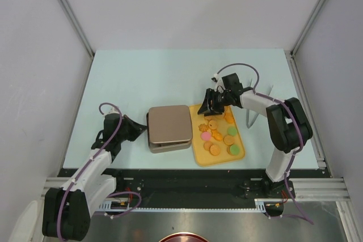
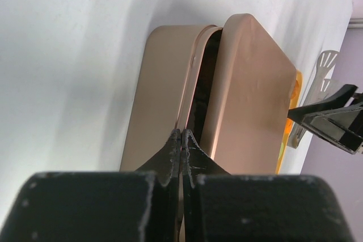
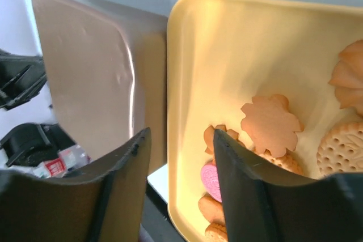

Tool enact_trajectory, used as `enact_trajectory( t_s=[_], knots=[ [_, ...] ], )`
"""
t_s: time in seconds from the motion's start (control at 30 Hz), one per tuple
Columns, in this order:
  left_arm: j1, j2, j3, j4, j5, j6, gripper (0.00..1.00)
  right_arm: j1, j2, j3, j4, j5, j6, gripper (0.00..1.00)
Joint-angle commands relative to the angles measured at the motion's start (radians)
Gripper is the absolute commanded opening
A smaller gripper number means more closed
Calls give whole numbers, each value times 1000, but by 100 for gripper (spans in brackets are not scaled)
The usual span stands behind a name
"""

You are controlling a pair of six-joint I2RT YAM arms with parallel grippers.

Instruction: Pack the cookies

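Cookies [image 1: 214, 149] loose on yellow tray [image 1: 198, 155] | we see left gripper [image 1: 138, 127] pressed together, empty, at left edge of tin [image 1: 169, 124], lid ajar | right gripper [image 1: 211, 107] spread, empty, over tray's far-left corner | cookies lie just nearward of it; right arm nearer

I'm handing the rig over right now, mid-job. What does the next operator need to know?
Left gripper: shut, empty, tips at the seam where the lid sits ajar on the tin.
Right gripper: open, empty, low over the tray at its corner beside the tin.
Cookies: loose on the yellow tray; the tin's inside is hidden.
Done: no packing shows.
Left: lift the lid off, move the cookies into the tin.
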Motion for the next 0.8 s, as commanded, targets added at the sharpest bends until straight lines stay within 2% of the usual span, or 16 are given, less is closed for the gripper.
enact_trajectory(
  t_s=[0.0, 0.03, 0.2, 0.5, 0.77],
  knots=[
    [1, 12, -22, -115, -37, 21, 0, 47, -74, 47, 13, 172, -13, 46],
    [1, 9, -22, -115, -35, 22, 1, 58, -72, 61, 2, 233, -19, 37],
    [1, -3, -33, -120, -35, 19, 0, 113, -14, 153, -54, 408, -64, 19],
    [1, -22, -43, -135, -44, 17, 0, 157, 125, 274, -121, 512, -113, 17],
    [1, -25, -51, -140, -46, 16, 0, 202, 178, 333, -141, 500, -156, 19]
  ],
)
